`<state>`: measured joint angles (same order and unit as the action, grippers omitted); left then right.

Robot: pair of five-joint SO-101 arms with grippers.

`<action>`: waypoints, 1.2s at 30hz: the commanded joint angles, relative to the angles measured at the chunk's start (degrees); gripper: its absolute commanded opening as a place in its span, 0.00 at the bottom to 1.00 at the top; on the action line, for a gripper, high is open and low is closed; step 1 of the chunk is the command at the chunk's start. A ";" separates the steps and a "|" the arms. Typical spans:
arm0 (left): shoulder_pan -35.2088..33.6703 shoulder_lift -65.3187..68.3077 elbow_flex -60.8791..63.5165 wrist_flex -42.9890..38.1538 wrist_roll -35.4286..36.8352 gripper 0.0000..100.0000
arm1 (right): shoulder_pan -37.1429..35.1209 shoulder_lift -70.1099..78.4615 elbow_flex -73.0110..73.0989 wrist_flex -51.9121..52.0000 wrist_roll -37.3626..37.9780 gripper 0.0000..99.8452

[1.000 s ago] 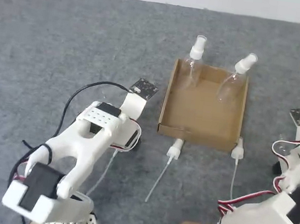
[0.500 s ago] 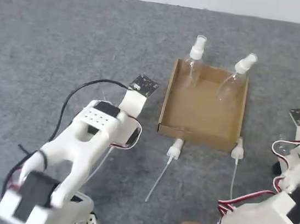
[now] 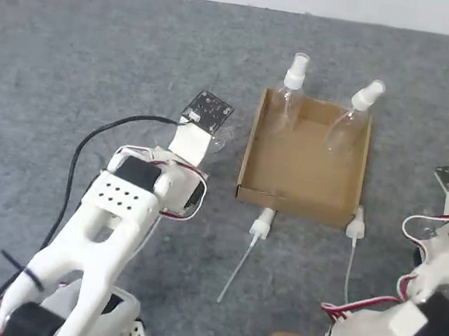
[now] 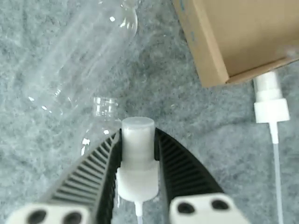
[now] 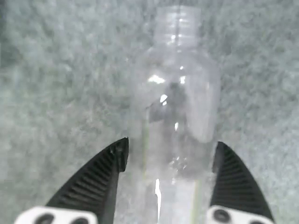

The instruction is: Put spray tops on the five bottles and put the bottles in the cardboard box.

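Working over a grey carpeted surface (image 3: 99, 52), around a shallow brown cardboard box (image 3: 296, 201) set open-topped between the two arms. Keeping in that box one capped clear plastic bottle (image 3: 286, 106) and a second capped clear bottle (image 3: 343, 134), both at its far wall with white tops poking past the rim, the near part of the box floor bare. Judging two of five bottles finished, and the capping of a third in hand.

Opening the right hand around an uncapped clear plastic bottle (image 5: 173, 93), ribbed black fingers sitting on either side of it, open neck pointing away from the wrist. Leaving two more bottles on the surface by the box's side nearest the left arm: a bare-necked clear bottle (image 4: 103, 106) and a longer clear bottle lying on its side (image 4: 79, 51).

Pinching a white plastic spray top (image 4: 137, 154) between the closed-in fingers of the left hand (image 4: 138, 135), right beside that bare neck, dip tube trailing back toward the wrist. Needing next, on this reading, to line the tube up with an open neck, feed it in and seat the top squarely. Unable to tell which neck. Expecting the thin tube to flex and the light bottle to roll unless steadied.

Leaving two loose tops just before the box's near wall: one loose white spray top (image 3: 262, 221) and another loose spray top (image 3: 356, 228), tubes pointing toward the arms.
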<state>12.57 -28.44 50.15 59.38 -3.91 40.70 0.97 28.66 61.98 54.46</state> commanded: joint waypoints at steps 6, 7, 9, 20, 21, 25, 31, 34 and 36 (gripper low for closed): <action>-0.35 -7.30 2.86 -0.09 0.09 0.03 | -5.41 -7.16 -11.16 9.80 -4.13 0.29; -0.44 -7.91 3.30 -0.18 0.09 0.03 | -5.85 -6.46 -13.36 11.56 -4.13 0.29; -0.44 -8.97 4.53 -1.58 0.09 0.03 | -6.99 -4.18 -18.20 14.81 -4.04 0.29; -0.44 -9.67 5.58 -2.46 0.09 0.03 | -7.52 11.74 -28.31 17.36 1.67 0.21; -0.44 -9.67 5.58 -2.46 0.09 0.03 | -7.43 12.18 -28.22 17.36 1.93 0.20; -0.44 -9.58 5.58 -2.46 0.09 0.03 | -7.08 13.58 -28.04 17.27 1.76 0.20; -0.44 -9.58 5.58 -2.46 0.09 0.03 | -6.99 17.19 -28.22 16.66 2.02 0.20; -0.44 -9.58 5.58 -2.46 0.09 0.03 | -6.99 17.63 -28.31 16.66 2.02 0.20; -0.44 -9.58 5.58 -2.46 0.09 0.03 | -7.16 17.71 -28.31 16.66 2.02 0.20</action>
<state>12.57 -36.00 56.13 58.15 -4.00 33.58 19.60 3.78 78.86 55.69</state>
